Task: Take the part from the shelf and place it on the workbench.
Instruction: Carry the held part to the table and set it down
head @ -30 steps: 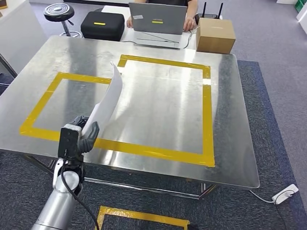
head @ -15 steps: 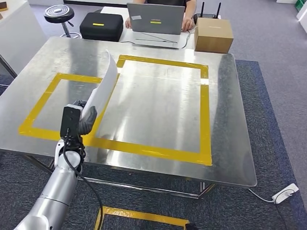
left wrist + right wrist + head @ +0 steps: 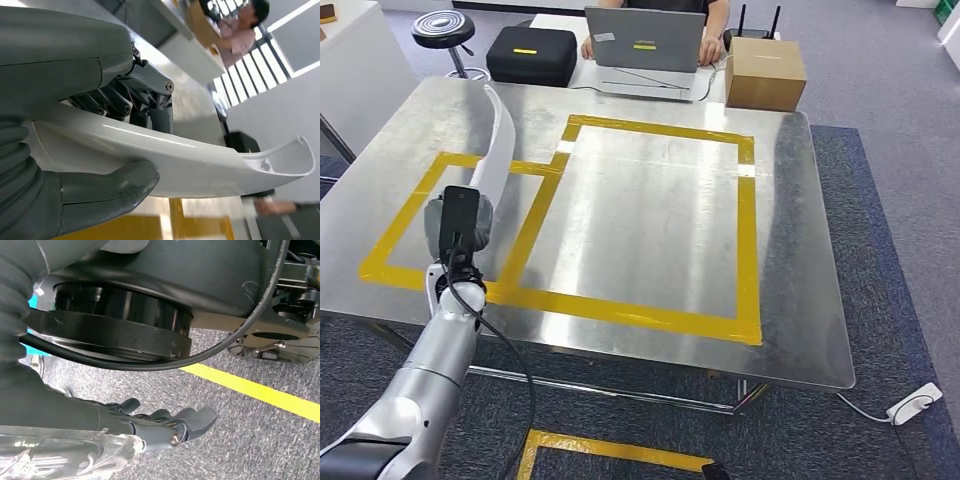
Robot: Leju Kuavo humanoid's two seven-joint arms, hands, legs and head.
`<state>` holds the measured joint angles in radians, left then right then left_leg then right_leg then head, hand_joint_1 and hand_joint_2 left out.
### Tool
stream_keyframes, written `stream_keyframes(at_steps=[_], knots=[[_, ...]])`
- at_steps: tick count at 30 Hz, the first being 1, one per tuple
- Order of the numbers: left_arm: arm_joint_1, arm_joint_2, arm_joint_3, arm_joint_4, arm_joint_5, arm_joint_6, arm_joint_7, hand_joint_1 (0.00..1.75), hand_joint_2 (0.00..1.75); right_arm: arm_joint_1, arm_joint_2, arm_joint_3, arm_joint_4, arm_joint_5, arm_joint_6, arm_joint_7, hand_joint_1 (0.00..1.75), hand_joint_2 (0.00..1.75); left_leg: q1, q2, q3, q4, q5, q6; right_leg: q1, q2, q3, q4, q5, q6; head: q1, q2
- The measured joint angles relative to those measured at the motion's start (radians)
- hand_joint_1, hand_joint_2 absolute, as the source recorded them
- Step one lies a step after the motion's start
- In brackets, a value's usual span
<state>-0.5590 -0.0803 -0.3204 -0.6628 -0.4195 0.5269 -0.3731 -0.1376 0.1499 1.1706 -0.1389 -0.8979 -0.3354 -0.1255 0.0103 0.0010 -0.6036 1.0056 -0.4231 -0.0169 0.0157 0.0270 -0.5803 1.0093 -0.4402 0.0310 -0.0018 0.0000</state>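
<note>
1. While the left hand [image 3: 456, 222] hangs above the near left part of the metal workbench [image 3: 803, 300], its grey thumb [image 3: 113, 192] and its darker fingers [image 3: 151, 95] are closed around the lower end of a long white curved plastic part [image 3: 495, 140].
2. In the left wrist view the thumb presses one face of the part [image 3: 196, 162] and the fingers press the opposite face, so the part is firmly held between them.
3. The part rises from the hand toward the far left corner of the workbench, and its free end is in the air, not touching the surface.
4. Under the hand is the smaller rectangle of yellow tape [image 3: 403, 215], which is stuck along the left side of the workbench; a larger taped rectangle [image 3: 746, 240] fills the middle and right side, and both share one line of tape.
5. The right hand [image 3: 166, 425] hangs low over grey carpet with a yellow floor line [image 3: 264, 392]; its dark fingers are stretched, a little apart, and hold nothing.
6. Behind the far edge of the workbench stand an open laptop [image 3: 644, 40], a brown cardboard box [image 3: 765, 72] and a black case [image 3: 531, 52].
7. A person's hand [image 3: 714, 48] rests beside the laptop.
8. A round stool [image 3: 442, 28] stands behind the far left corner.
</note>
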Motion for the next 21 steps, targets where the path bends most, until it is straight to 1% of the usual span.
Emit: stream_keyframes(at_steps=[2,4,6,10,21], knots=[[-0.026,0.007,0.002,0.045,-0.059,0.08,0.035,1.69,1.75,0.0,0.0,0.004,0.0,0.001,0.002,0.001,0.0,1.75,0.0,0.0,0.0,0.0,0.0,0.0,0.0,0.0,0.0,0.0,0.0,0.0,0.0,0.0],[-0.046,0.018,0.005,0.085,-0.108,0.125,0.068,1.69,1.75,-0.001,0.0,0.006,0.0,0.001,0.003,0.002,0.0,1.75,0.0,0.0,0.0,0.0,0.0,0.0,0.0,0.0,0.0,0.0,0.0,0.0,0.0,0.0],[-0.059,0.029,0.007,0.114,-0.131,0.133,0.086,1.69,1.75,-0.001,0.0,0.007,0.0,0.002,0.004,0.003,0.0,1.75,0.0,0.0,0.0,0.0,0.0,0.0,0.0,0.0,0.0,0.001,0.0,0.0,0.0,0.0],[-0.069,0.04,0.008,0.141,-0.138,0.135,0.092,1.69,1.75,-0.002,0.0,0.008,0.0,0.003,0.004,0.003,0.0,1.75,0.0,0.0,0.0,0.0,0.0,0.0,0.0,0.0,-0.001,0.001,0.0,0.0,0.0,0.0],[-0.081,0.05,0.008,0.183,-0.139,0.135,0.093,1.69,1.75,-0.002,0.0,0.012,0.0,0.003,0.004,0.003,0.0,1.75,0.0,0.0,0.0,0.0,0.0,0.0,0.0,0.0,0.0,0.001,0.0,0.0,0.0,0.0]])
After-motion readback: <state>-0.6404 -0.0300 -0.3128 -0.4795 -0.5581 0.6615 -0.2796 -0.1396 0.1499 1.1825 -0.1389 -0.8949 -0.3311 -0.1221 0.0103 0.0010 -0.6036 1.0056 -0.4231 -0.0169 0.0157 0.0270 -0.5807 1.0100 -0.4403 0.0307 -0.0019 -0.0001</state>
